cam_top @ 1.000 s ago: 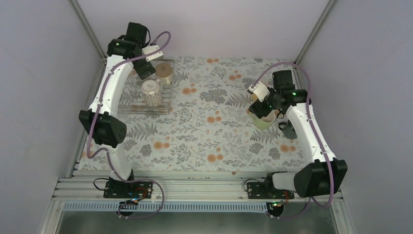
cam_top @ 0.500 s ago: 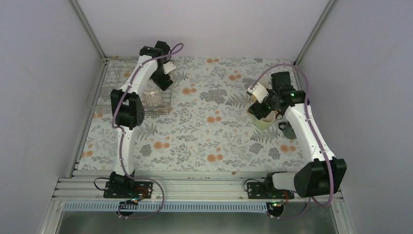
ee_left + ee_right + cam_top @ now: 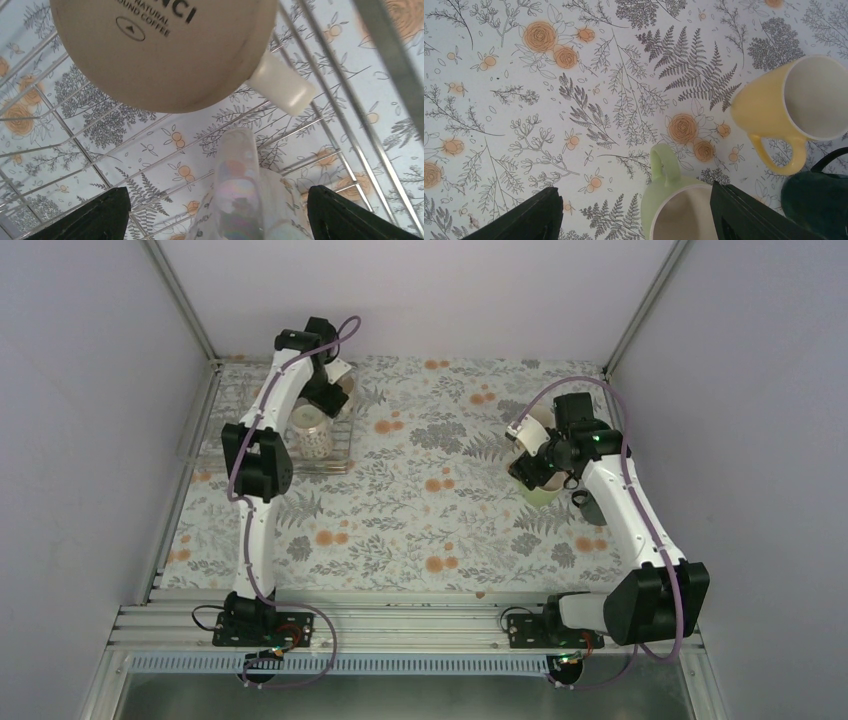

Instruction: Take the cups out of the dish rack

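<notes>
In the left wrist view the cream-white cup (image 3: 160, 50) stands bottom-up on the dish rack (image 3: 384, 46). The patterned white cup (image 3: 240, 195) is blurred and very near, between the fingertips of my open left gripper (image 3: 217, 217). From above, my left gripper (image 3: 330, 395) hangs over the rack (image 3: 342, 448), just behind the patterned cup (image 3: 312, 440). My right gripper (image 3: 634, 215) is open above the pale green cup (image 3: 674, 205), which stands on the table beside the yellow cup (image 3: 794, 105) and the dark green cup (image 3: 819, 195). One right finger (image 3: 749, 215) overlaps the pale green cup's rim.
A flowered cloth (image 3: 430, 500) covers the table. The rack sits in the far left corner against the wall and a metal post (image 3: 185, 300). The pale green cup (image 3: 542, 494) and dark green cup (image 3: 592, 508) stand by the right arm (image 3: 625, 510).
My left arm has come down over the patterned cup. My right gripper has shifted slightly above the pale green cup.
</notes>
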Action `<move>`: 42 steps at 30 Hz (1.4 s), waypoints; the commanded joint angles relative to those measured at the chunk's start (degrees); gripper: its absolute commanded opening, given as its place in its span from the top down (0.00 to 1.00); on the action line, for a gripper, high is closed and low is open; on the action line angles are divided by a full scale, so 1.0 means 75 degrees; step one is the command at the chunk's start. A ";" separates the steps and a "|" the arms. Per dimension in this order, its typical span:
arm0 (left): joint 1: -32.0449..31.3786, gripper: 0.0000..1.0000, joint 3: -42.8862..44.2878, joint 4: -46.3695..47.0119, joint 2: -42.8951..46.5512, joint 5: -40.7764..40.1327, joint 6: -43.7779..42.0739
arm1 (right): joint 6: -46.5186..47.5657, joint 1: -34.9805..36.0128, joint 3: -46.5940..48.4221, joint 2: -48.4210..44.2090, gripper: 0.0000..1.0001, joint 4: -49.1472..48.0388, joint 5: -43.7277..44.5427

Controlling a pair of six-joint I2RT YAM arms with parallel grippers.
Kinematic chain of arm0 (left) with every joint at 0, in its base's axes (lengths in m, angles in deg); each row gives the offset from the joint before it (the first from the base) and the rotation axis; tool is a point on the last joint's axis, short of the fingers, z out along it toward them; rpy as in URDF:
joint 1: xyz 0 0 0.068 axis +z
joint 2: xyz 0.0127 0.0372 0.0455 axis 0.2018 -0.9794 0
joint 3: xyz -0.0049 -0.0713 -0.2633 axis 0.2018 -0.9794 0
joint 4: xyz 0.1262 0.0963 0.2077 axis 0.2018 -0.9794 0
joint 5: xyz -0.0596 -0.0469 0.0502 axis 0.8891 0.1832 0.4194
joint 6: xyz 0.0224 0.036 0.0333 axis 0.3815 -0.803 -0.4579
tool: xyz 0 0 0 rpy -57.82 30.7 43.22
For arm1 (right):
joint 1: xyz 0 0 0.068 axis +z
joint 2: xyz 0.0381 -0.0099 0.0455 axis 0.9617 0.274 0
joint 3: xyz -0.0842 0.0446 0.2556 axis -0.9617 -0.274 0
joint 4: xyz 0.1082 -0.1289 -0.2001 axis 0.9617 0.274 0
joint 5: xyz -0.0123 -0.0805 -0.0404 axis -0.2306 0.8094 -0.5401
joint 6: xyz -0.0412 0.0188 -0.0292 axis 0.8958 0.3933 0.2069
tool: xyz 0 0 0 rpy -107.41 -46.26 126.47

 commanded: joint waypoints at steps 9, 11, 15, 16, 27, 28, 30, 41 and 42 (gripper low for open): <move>0.0254 0.64 -0.0115 -0.0068 -0.0210 0.0546 0.0039 | -0.0165 0.0048 0.0062 -0.0047 0.23 -0.0300 -0.0052; 0.0253 0.73 -0.0189 -0.0070 -0.0207 0.0570 0.0042 | -0.0170 0.0045 0.0072 -0.0060 0.23 -0.0283 -0.0050; 0.0252 0.87 -0.0397 -0.0079 -0.0120 0.0563 -0.0011 | -0.0163 0.0047 0.0072 -0.0120 0.23 -0.0220 -0.0058; 0.0254 0.90 -0.0440 -0.0074 -0.0093 0.0555 -0.0045 | -0.0158 0.0048 0.0070 -0.0133 0.23 -0.0204 -0.0057; 0.0225 0.98 -0.0095 -0.0069 0.0881 0.0229 -0.0671 | -0.0263 0.0045 0.0346 -0.0140 0.23 -0.0097 -0.0558; 0.0215 0.98 0.0076 -0.0065 0.1037 0.0258 -0.0756 | -0.0248 0.0045 0.0458 -0.0122 0.23 0.0001 -0.0766; 0.0176 0.98 0.0460 -0.0065 0.1313 0.0470 -0.0904 | -0.0238 0.0067 0.0723 -0.0053 0.22 0.0133 -0.1242; -0.0930 0.98 0.0991 0.0808 0.2905 0.2628 -0.1434 | 0.0354 0.0361 0.1948 0.0659 0.19 0.0491 -0.5312; -0.1035 0.98 0.0846 0.1067 0.3108 0.2946 -0.1401 | 0.0432 0.0388 0.2039 0.0693 0.19 0.0471 -0.5630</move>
